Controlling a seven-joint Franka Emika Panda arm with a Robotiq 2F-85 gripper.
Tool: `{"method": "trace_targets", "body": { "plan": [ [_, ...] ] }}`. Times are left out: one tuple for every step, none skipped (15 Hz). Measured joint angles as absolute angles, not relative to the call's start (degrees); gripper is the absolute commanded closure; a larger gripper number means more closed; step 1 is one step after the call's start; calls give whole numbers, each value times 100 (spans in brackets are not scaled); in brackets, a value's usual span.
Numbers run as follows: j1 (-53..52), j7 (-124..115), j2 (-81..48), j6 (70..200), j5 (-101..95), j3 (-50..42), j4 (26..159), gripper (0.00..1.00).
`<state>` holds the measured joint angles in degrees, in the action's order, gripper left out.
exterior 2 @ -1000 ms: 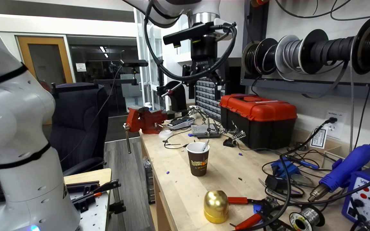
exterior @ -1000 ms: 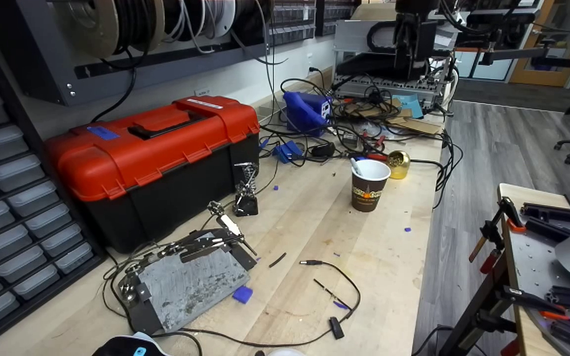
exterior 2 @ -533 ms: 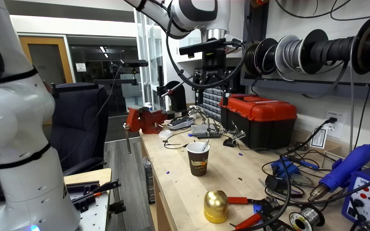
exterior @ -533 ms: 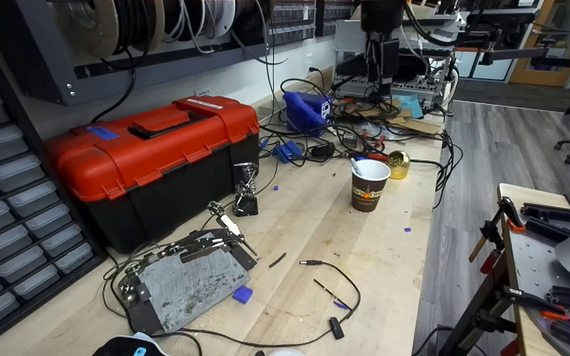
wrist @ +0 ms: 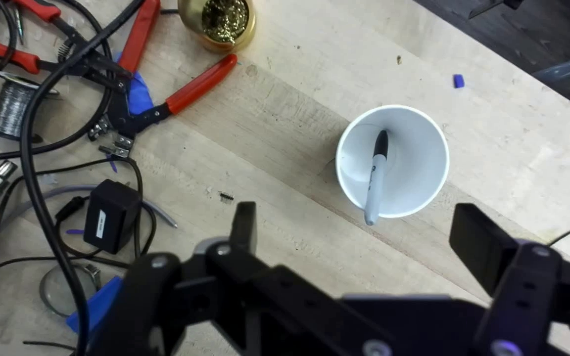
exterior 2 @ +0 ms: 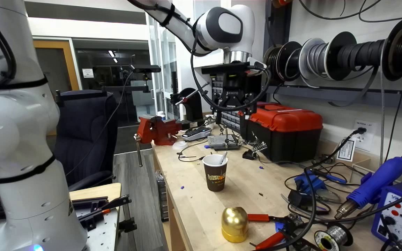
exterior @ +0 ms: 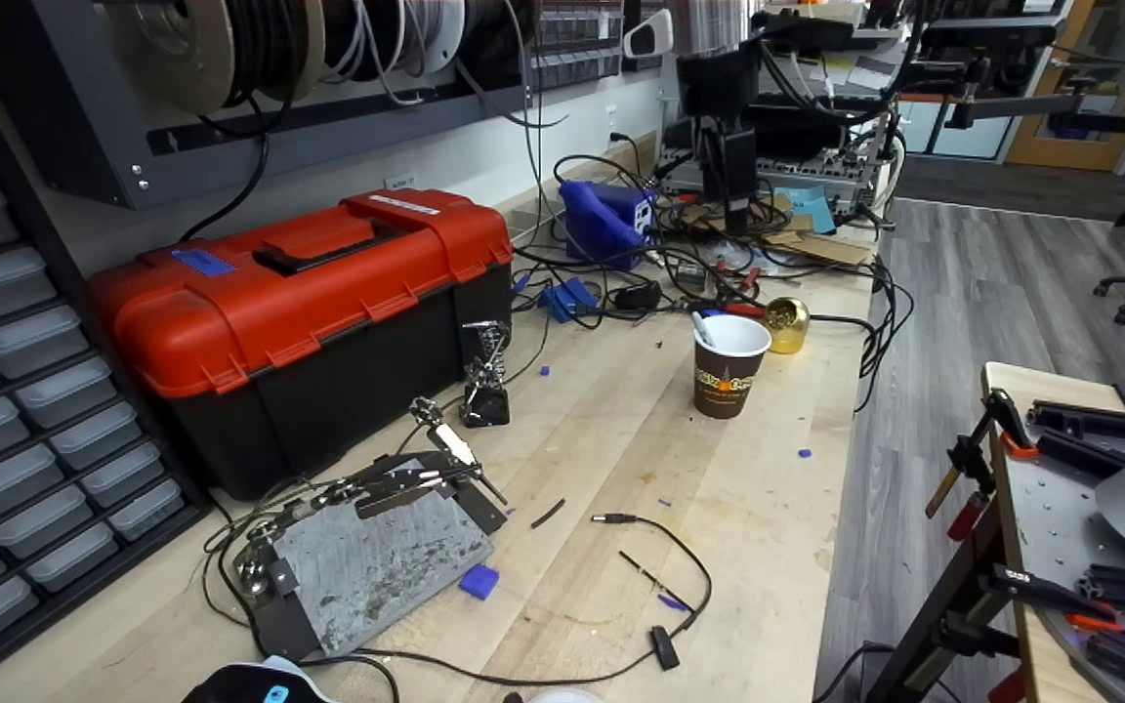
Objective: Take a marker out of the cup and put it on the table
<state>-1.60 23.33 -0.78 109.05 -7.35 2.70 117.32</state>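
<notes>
In the wrist view, the jaws of the end effector (wrist: 362, 236) are seen spread wide, with nothing gripped between them. Past their tips, the cup (wrist: 416, 163) is looked into from above, and its white inside and rim are shown. The marker (wrist: 376, 180) is leaned inside it, black end down, with its grey end rested on the rim and poking out on the side nearest the jaws. The cup is set on the pale wood counter (wrist: 285, 237). To the upper left, a red-handled tool (wrist: 154, 115) is shown near a gold pot (wrist: 192, 22).

In an exterior view, the cup is shown upright, its body dark brown, and the marker's pale end is seen above the rim. The gold pot is placed just behind. A red and black toolbox (exterior: 313, 342) is shown at the left, with a grey plate (exterior: 382, 557) nearer the camera. The end effector is seen edge-on here, so the gap cannot be judged.

In an exterior view, the end effector is held tips down above the counter, apart from the cup, with the toolbox's corner partly hidden behind it. A red vise (exterior 2: 159, 130) is mounted at the counter's edge, beyond the cup.
</notes>
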Motion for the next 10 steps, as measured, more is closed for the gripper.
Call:
{"method": "trace_targets", "body": {
  "plan": [
    [-160,2333,-142,10905,-735,274,11731,0],
    [-159,2333,-210,10905,-736,275,11729,0],
    [-159,2333,-281,10905,-736,277,11729,0],
    [-159,2333,-348,10905,-736,282,11727,0],
    [-160,2334,-416,10905,-736,291,11727,0],
    [-160,2334,-473,10905,-736,305,11726,0],
    [-161,2333,-528,10905,-736,326,11726,0],
    [-162,2334,-574,10905,-736,351,11726,0],
    [-164,2334,-613,10905,-736,379,11726,0],
    [-168,2334,-653,10905,-736,409,11726,0]
  ]
}}
